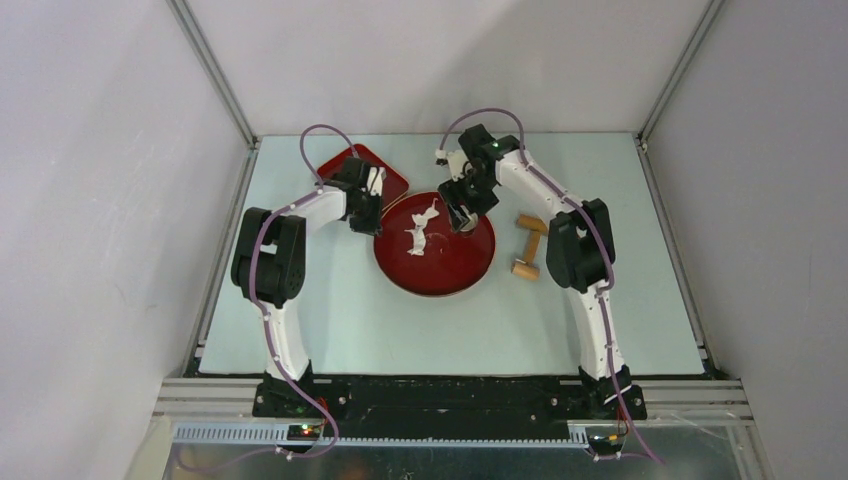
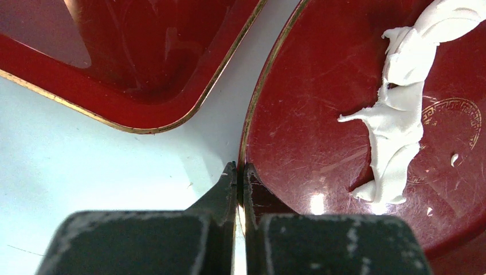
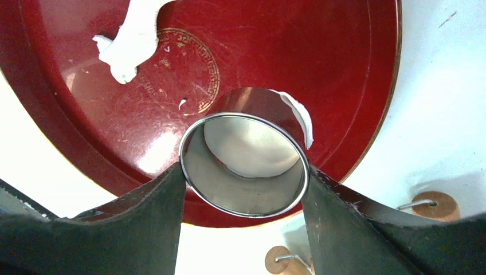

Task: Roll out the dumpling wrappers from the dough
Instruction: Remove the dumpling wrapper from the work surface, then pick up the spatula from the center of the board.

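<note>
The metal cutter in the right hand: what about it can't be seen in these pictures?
- Right wrist view: white dough sits inside the metal cutter; its wall hides the dough's edge.
- Top view: the right hand mostly covers the cutter.
- Right wrist view: the rolling pin is cut off behind the hand's finger.

Twin arms trailing mauve cables (image 1: 322,127).
The left arm (image 1: 283,340) and right arm (image 1: 600,330) are showing white links and bulky black joints; the left gripper (image 2: 240,170) is wearing scuffed black fingers (image 2: 218,197); a green light (image 1: 493,147) is glowing.
</note>
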You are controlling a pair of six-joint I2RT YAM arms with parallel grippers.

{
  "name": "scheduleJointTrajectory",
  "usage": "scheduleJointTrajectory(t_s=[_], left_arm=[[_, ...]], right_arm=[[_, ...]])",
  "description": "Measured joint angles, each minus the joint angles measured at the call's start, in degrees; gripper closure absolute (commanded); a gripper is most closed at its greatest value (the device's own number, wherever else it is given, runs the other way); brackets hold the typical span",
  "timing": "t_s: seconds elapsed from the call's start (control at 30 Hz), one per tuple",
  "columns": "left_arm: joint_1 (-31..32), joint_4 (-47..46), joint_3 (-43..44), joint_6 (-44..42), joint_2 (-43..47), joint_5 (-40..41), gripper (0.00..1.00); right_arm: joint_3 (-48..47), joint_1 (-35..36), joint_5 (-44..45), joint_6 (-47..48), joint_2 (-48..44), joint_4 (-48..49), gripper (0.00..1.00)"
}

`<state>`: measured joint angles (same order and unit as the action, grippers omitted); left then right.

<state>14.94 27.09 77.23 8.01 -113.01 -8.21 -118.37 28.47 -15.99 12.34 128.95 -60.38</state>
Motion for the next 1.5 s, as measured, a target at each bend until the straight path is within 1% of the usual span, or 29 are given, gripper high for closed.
scheduleJointTrajectory(t_s=[0.03, 0.1, 0.27, 0.3, 0.33, 0.37, 0.4, 0.43, 0.5, 0.77, 0.9, 1.0, 1.13, 1.2, 1.33, 1.4, 1.47, 1.5], left_arm=[[0.00, 0.00, 0.00, 0.00, -0.02, 0.00, 1.00], [0.00, 0.00, 0.00, 0.00, 0.00, 0.00, 1.00], [0.00, 0.00, 0.00, 0.00, 0.00, 0.00, 1.00], [0.00, 0.00, 0.00, 0.00, 0.00, 0.00, 1.00], [0.00, 0.00, 0.00, 0.00, 0.00, 0.00, 1.00], [0.00, 0.00, 0.00, 0.00, 0.00, 0.00, 1.00], [0.00, 0.00, 0.00, 0.00, 0.00, 0.00, 1.00], [0.00, 0.00, 0.00, 0.00, 0.00, 0.00, 1.00], [0.00, 0.00, 0.00, 0.00, 0.00, 0.00, 1.00], [0.00, 0.00, 0.00, 0.00, 0.00, 0.00, 1.00], [0.00, 0.00, 0.00, 0.00, 0.00, 0.00, 1.00], [0.00, 0.00, 0.00, 0.00, 0.00, 0.00, 1.00], [0.00, 0.00, 0.00, -0.02, 0.00, 0.00, 1.00], [0.00, 0.00, 0.00, 0.00, 0.00, 0.00, 1.00], [0.00, 0.00, 0.00, 0.00, 0.02, 0.00, 1.00], [0.00, 0.00, 0.00, 0.02, 0.07, 0.00, 0.95], [0.00, 0.02, 0.00, 0.02, 0.09, 0.02, 0.83], [0.00, 0.02, -0.02, 0.04, 0.11, 0.04, 0.73]], right_arm=[[0.24, -0.26, -0.11, -0.07, 0.00, 0.63, 0.73], [0.90, -0.35, -0.46, -0.15, 0.39, 1.57, 0.68], [1.92, 0.09, -0.96, -0.33, 2.38, 2.99, 0.51], [2.14, 0.20, -0.96, -0.33, 2.75, 3.10, 0.44], [2.36, 0.26, -0.96, -0.33, 2.99, 3.19, 0.40], [2.58, 0.35, -0.94, -0.33, 3.15, 3.26, 0.29], [2.73, 0.39, -0.96, -0.33, 3.17, 3.30, 0.21], [2.82, 0.42, -0.94, -0.33, 3.17, 3.32, 0.06], [2.82, 0.42, -0.81, -0.63, 3.15, 3.72, 0.01], [2.86, 0.44, 0.48, -0.50, 0.59, 4.15, 0.01], [2.89, 0.00, 2.14, 0.09, -3.65, 3.80, 0.01], [4.15, -1.03, 3.80, 0.72, -8.61, 3.74, 0.01], [9.49, -7.26, 7.17, 2.82, -16.41, 4.28, 0.01], [13.62, -12.26, 8.85, 3.96, -19.58, 5.16, 0.01], [23.63, -22.27, 10.73, 6.05, -22.08, 8.13, 0.01], [28.63, -26.69, 11.78, 7.39, -21.73, 8.81, 0.01], [31.98, -29.35, 12.31, 8.48, -20.76, 8.37, 0.01], [32.68, -30.08, 12.31, 8.90, -20.22, 8.17, 0.01]])
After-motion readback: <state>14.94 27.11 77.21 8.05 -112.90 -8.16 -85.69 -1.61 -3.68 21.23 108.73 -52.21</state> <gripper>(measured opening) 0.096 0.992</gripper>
